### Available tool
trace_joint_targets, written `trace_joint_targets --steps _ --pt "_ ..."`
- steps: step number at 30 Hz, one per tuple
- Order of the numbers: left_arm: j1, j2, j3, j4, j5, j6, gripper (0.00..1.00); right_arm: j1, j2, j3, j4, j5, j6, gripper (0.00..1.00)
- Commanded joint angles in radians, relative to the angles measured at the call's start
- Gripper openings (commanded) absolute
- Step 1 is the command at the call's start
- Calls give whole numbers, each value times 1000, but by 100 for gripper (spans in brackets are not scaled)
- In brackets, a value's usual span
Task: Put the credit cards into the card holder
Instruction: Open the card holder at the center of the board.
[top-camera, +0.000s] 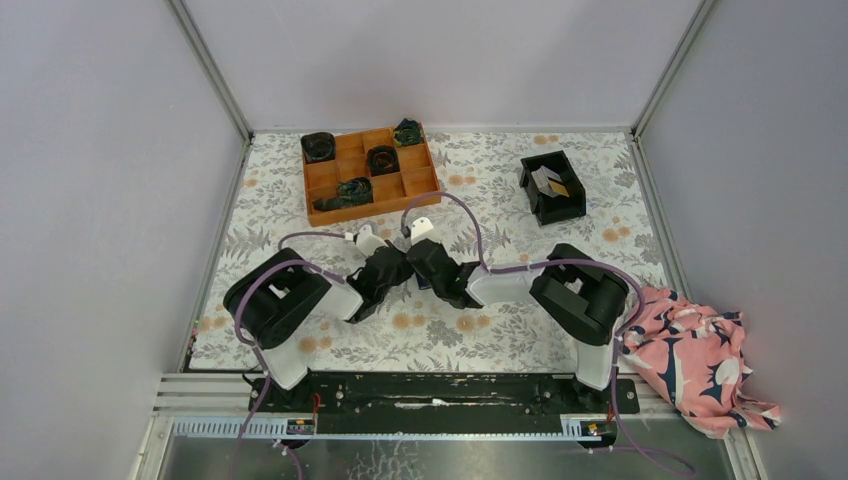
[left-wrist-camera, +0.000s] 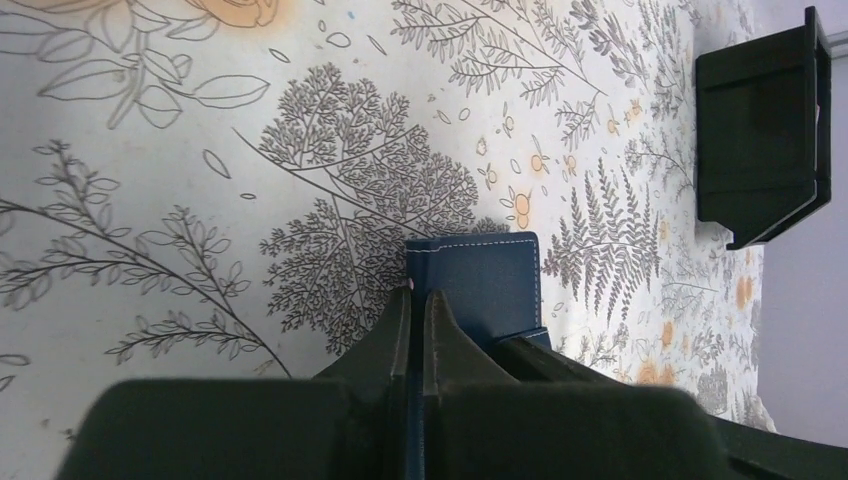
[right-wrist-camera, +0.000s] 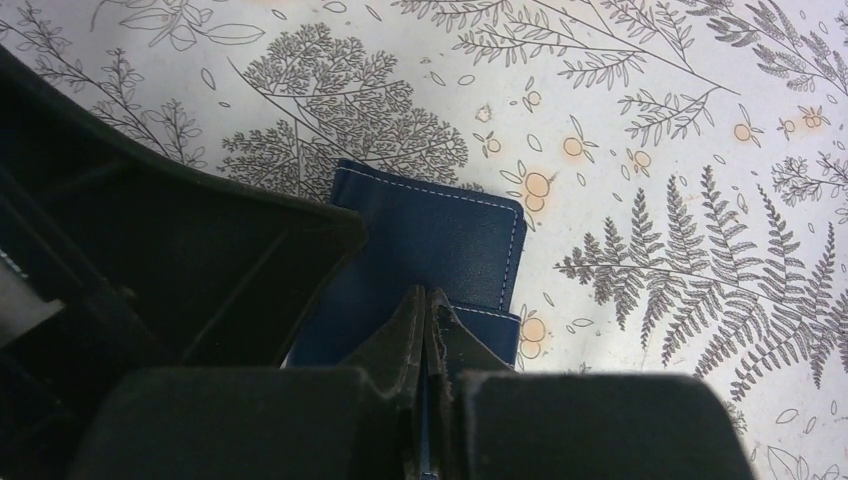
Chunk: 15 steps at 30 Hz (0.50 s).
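Floral tablecloth (top-camera: 480, 200) under card holder (left-wrist-camera: 480, 285); plain grey walls (top-camera: 100, 150) around.

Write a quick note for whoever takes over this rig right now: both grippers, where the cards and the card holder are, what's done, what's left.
Left gripper: shut on an edge of the card holder, mid-table.
Right gripper: shut on the card holder too, coming in from the opposite side.
Credit cards: at least two, one yellowish and one grey, lie in the black bin at the far right.
Done: holder gripped by both arms; no card seen in it.
Left: open the holder, fetch the cards, slot them in.
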Motion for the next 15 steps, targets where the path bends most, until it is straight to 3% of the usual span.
trace_joint_targets --steps 1,15 --pt "-4 82 -23 -145 33 5 0 -8 -62 -17 -35 -33 33 0" --pt "-4 104 -57 -180 -30 -41 0 -77 -222 -110 -55 -5 49 0"
